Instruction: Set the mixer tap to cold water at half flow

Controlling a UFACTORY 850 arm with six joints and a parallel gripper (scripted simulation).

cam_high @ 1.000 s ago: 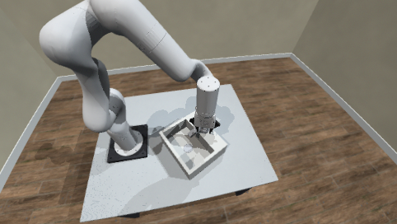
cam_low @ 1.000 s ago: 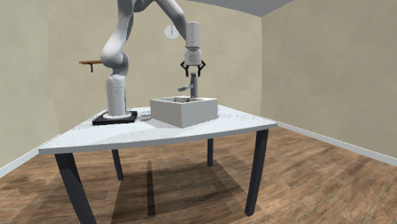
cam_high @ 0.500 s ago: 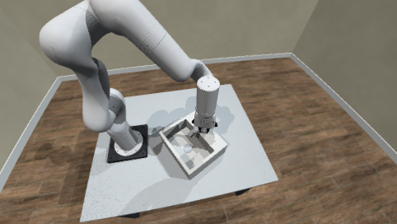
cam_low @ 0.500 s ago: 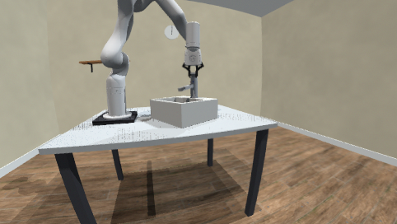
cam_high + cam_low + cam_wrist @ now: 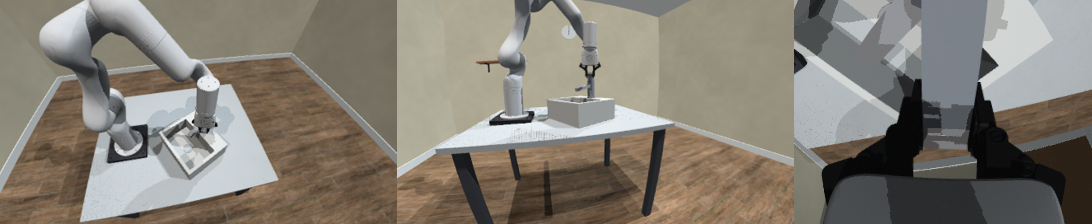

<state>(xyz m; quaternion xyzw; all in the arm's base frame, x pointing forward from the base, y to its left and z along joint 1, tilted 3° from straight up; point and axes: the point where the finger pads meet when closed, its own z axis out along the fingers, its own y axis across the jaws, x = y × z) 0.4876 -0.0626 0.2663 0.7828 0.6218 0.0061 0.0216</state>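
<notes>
Gripper (image 5: 943, 129) is clamped on the tap lever (image 5: 951, 43), which stands over the sink's (image 5: 580, 111) back rim. You want grip kept firm w/ no slip; swing fully toward the blue dot (not visible), then lift only halfway

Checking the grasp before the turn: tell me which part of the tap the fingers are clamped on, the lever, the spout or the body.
The lever: the gripper is shut on this flat grey bar, one black finger pressed against each side.
</notes>
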